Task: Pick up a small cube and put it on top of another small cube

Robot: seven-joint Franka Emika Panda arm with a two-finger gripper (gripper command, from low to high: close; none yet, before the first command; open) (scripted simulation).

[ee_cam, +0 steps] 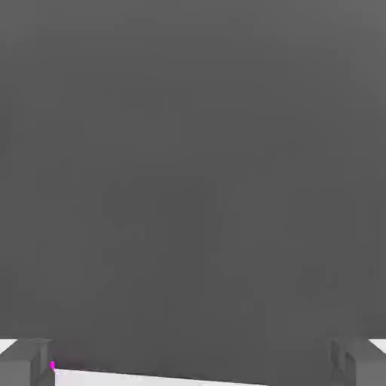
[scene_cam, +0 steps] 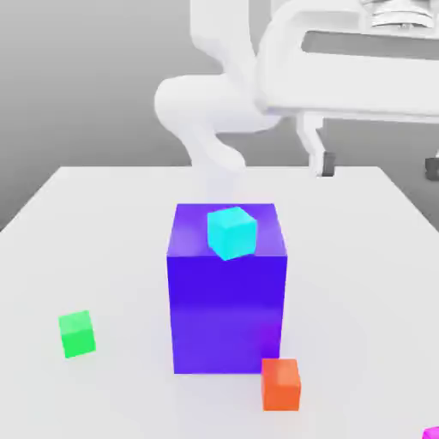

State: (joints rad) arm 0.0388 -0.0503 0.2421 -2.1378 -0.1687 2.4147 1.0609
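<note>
- the magenta cube (scene_cam: 431,434), the likely piece to be lifted, rests at the near edge of the exterior view's right, partly cropped by the frame; in the hand view a sliver of the same pink peeks out beside one finger.
- the tool (scene_cam: 380,165) hangs above and beyond it, jaws spread wide with nothing between them, presumably held so to straddle a cube on the way down.
- nearest the pink piece, the orange cube (scene_cam: 281,385) sits flat on the tabletop (scene_cam: 103,240), by the foot of the large block (scene_cam: 227,313); whether the two touch cannot be told.
- the block, upright and blue-purple, appears to serve as a pedestal or an obstacle, too bulky to be one of the small cubes.
- at its top, the cyan cube (scene_cam: 231,233) stands turned at an angle, seemingly by the near edge, a perch where a careless nudge could topple it.
- across on the exterior view's left, the green cube (scene_cam: 77,333) lies well apart with open room around it, perhaps the easiest base for stacking, though the target is unnamed.
- all the cubes look smooth, crisp-edged and evenly colored; the tabletop is pale with a faint sheen, and the white arm (scene_cam: 206,103) is rounded and glossy, ending in small dark fingertips.
</note>
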